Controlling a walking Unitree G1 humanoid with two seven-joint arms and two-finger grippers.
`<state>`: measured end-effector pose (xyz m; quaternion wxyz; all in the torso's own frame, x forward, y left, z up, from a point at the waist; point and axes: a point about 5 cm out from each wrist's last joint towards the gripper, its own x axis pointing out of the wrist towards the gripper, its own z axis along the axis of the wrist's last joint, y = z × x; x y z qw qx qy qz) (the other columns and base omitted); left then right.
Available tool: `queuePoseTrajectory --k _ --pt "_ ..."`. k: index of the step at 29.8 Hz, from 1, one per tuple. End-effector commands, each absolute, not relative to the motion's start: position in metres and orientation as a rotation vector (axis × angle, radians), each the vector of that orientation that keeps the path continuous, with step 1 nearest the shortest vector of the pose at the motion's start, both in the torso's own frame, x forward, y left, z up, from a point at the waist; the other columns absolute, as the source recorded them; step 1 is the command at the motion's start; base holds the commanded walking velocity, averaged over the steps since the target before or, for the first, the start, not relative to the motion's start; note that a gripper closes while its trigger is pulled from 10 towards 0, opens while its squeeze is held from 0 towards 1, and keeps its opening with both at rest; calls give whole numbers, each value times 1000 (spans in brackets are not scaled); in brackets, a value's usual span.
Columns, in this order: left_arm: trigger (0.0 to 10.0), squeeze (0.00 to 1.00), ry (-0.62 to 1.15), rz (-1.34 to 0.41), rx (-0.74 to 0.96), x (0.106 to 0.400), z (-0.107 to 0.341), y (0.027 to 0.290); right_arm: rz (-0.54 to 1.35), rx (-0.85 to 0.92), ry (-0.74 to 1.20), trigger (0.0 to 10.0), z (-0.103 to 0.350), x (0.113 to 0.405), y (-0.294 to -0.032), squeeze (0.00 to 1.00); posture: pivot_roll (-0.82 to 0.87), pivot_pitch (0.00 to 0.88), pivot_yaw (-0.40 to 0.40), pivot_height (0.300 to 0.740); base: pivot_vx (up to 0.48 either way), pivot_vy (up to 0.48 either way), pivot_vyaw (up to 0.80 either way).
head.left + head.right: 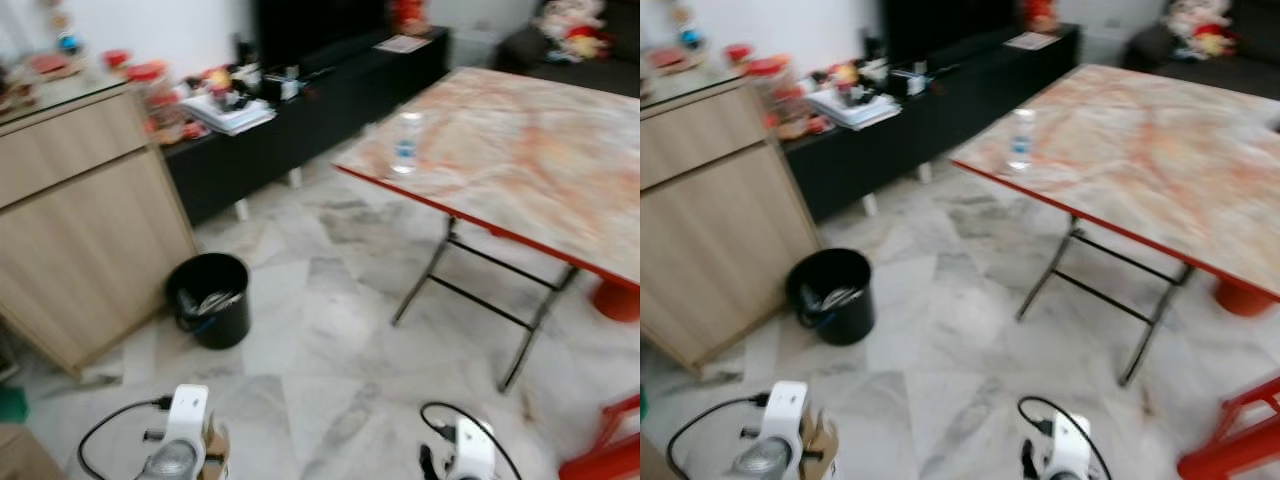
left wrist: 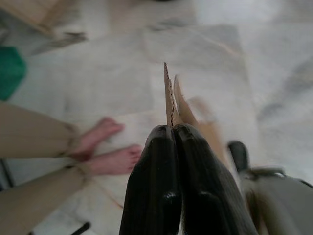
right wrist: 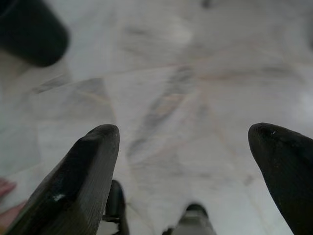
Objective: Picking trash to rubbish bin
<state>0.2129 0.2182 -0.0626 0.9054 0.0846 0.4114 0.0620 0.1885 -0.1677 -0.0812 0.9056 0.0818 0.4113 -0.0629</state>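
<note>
A black rubbish bin [image 1: 210,298] stands on the marble floor beside a wooden cabinet, with some trash inside it. My left gripper [image 2: 174,131] is shut on a thin piece of brown cardboard [image 2: 171,95], held well above the floor; the same cardboard [image 1: 216,451] pokes out beside my left wrist at the bottom of the eye views. My right gripper [image 3: 183,131] hangs open over bare floor, nothing between its fingers [image 3: 83,181], and the bin [image 3: 29,34] sits at the edge of that view. A clear plastic bottle [image 1: 404,150] stands on the table near its corner.
A folding table [image 1: 520,150] with a marble-patterned top and red edge fills the right side. A wooden cabinet [image 1: 80,220] stands left, a cluttered black low unit [image 1: 300,110] behind. A person's bare feet [image 2: 110,149] are close to my left gripper. A red stool [image 1: 605,455] is bottom right.
</note>
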Motion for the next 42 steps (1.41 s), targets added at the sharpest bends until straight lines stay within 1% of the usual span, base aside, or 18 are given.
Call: queuePoseTrajectory --k 1,9,24,29,34,42 --pt "10000 0 828 109 189 219 -60 213 -155 154 879 10000 -86 178 -177 0 -67 0 40 740 270 0 800" --pt "10000 0 829 120 193 218 -60 217 -134 131 890 10000 -87 175 -177 0 -68 0 38 740 269 0 800" --pt "10000 0 814 122 192 223 -56 218 -103 139 859 10000 -81 188 -174 0 -66 0 30 740 268 0 0" --pt "10000 0 825 125 191 219 -59 217 -96 101 863 10000 -83 184 -175 0 -62 0 26 740 267 0 0" --pt "10000 0 825 129 190 219 -59 217 -107 105 878 10000 -85 179 -178 0 -62 0 24 740 267 0 774" --pt "10000 0 827 140 179 218 -60 217 -119 111 880 10000 -85 178 -182 0 -73 0 10 740 268 0 0"
